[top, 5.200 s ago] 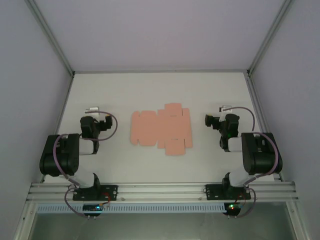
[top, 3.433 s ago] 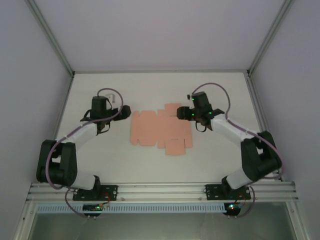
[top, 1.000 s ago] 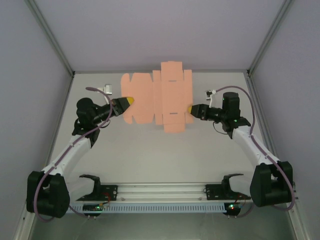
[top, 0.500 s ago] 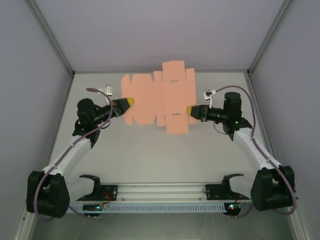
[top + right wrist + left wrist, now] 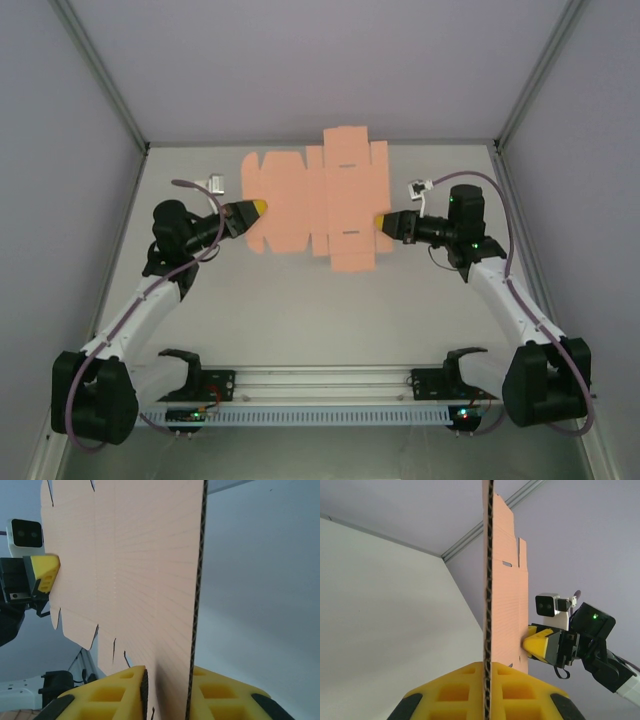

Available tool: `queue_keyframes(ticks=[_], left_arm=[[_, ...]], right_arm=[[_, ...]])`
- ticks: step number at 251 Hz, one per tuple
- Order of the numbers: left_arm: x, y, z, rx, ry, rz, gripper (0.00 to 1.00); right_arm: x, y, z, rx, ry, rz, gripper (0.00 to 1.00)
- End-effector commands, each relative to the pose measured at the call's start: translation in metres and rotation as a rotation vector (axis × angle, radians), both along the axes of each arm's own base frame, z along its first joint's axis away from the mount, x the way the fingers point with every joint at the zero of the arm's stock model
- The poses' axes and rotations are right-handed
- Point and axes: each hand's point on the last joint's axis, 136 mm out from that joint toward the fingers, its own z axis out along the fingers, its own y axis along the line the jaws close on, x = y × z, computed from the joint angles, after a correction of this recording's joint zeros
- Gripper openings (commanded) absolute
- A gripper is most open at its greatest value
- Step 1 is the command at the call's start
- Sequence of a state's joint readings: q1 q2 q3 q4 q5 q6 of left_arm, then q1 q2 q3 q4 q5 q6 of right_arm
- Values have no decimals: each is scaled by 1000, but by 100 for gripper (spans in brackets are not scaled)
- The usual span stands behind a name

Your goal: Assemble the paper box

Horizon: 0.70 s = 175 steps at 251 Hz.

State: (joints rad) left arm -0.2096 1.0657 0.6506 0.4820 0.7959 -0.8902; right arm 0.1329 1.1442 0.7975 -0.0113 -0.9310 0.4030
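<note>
The left gripper (image 5: 248, 208), black with yellow foam-like fingertips, reaches out from the left over the white table (image 5: 300, 310). Its fingers (image 5: 455, 692) are pressed together on the left edge of the paper box (image 5: 318, 200), a salmon-pink, plain die-cut sheet of thin corrugated card, unfolded, with tabs and slits along its borders. In the left wrist view the card runs edge-on straight up out of the seam between the two yellow pads, with no gap on either side.

The sheet hangs in the air over the far half of the table, clear of the surface. Its broad face is turned towards the overhead camera, and one tab points to the back wall and another to the near side. It spans the space between the two arms.

The right gripper (image 5: 383, 218), of the same black and yellow make, meets the sheet's right edge. In the right wrist view its fingers (image 5: 222, 692) stand a little apart with the card between them. The corrugated edge lies against one pad, while the sheet's face slants towards the other. Whether that second pad presses on the card I cannot tell.
</note>
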Motion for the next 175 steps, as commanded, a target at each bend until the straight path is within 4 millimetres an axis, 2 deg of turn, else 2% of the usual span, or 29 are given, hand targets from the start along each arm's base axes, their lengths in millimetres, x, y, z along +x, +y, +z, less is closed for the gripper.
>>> queue_keyframes(ticks=[1,18,36,53,57,63,82,85,113,134,154,175], left_arm=[[-4,1,7,9,-45,6,0],[-3,1,6,12,-42,11,0],[-2,2,3,18,-33,17,0],[0,4,-4,34,-9,35,2],[0,4,-6,42,-1,40,9],[1,5,-11,56,15,51,24],[6,16,-34,142,90,124,93],[7,20,-40,164,110,146,100],[10,74,-99,427,319,431,100],[2,104,-125,563,407,551,100],[-3,113,-135,611,441,579,99],[-2,108,-137,603,436,550,100]], right_arm=[[7,-1,18,4,-45,-8,21],[8,-3,14,1,-14,-26,16],[15,-8,12,-14,-12,-74,0],[21,-14,5,-77,-11,-129,0],[20,-13,3,-93,-11,-127,0],[20,-14,-2,-118,-6,-130,0],[19,-14,-17,-161,26,-127,0],[19,-14,-20,-166,32,-124,0],[17,-13,-58,-184,117,-99,0],[20,-14,-90,-237,178,-105,0],[24,-19,-121,-340,208,-110,0],[31,-24,-146,-463,221,-106,0]])
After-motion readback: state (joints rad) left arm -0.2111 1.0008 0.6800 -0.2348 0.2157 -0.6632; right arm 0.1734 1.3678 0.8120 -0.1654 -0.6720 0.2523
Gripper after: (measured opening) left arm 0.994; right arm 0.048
